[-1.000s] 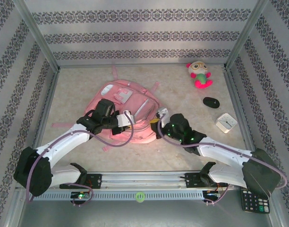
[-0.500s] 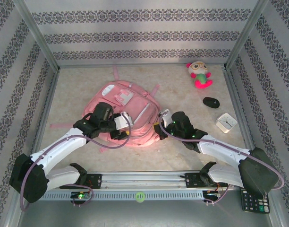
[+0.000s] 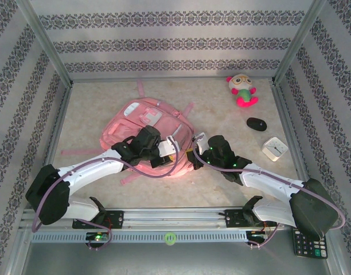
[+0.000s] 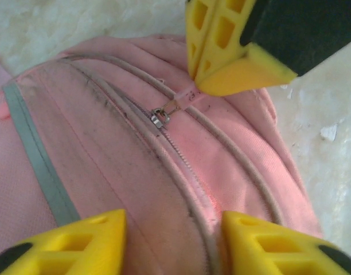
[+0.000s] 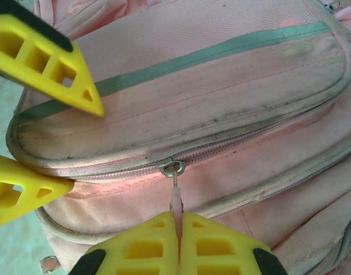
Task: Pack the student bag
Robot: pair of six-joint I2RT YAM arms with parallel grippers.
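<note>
The student bag (image 3: 142, 117), a pink backpack, lies flat in the middle of the table with its front pocket up. My right gripper (image 3: 196, 143) is at the bag's right edge, shut on the pink zip pull (image 5: 176, 197) of the pocket's zip slider (image 5: 173, 168). In the right wrist view the right gripper (image 5: 178, 232) pinches that pull tight between its yellow fingers. My left gripper (image 3: 174, 145) hovers close beside it over the pocket. In the left wrist view the left gripper (image 4: 174, 232) stands open, and its fingers (image 4: 98, 240) straddle the bag's fabric and a zip seam (image 4: 181, 154).
A plush toy (image 3: 242, 90), a black mouse (image 3: 256, 124) and a white clock (image 3: 275, 148) lie at the right. A calculator (image 3: 309, 243) sits off the table's near right corner. Thin pink straps (image 3: 78, 152) trail left of the bag. Metal frame posts border the table.
The left gripper has shifted a little to the right, close to the right gripper, and gone from shut to open. The right gripper has shifted slightly and kept its hold on the zip pull.
</note>
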